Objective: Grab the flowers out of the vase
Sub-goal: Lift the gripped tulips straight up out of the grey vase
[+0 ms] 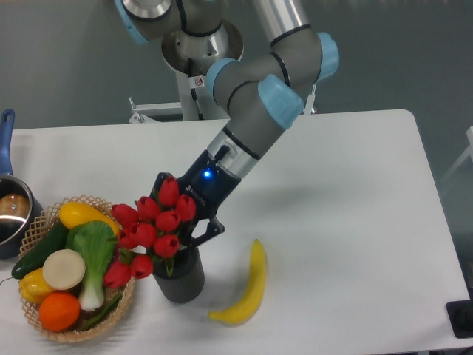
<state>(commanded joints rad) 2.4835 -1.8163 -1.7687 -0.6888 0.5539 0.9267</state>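
Observation:
The flowers (151,225), a bunch of glossy red tulip buds with green leaves, stand in the dark grey ribbed vase (179,279) at the table's front, leaning left toward the basket. My gripper (179,222) comes down at a slant from the upper right and is among the buds. Its black fingers (209,229) reach in from the right of the bunch, just above the vase rim. The fingertips are hidden behind the buds. The stems are still inside the vase.
A wicker basket (118,307) of fruit and vegetables touches the flowers on the left. A banana (247,288) lies right of the vase. A blue-handled metal pot (11,211) sits at the left edge. The table's front edge is close below the vase.

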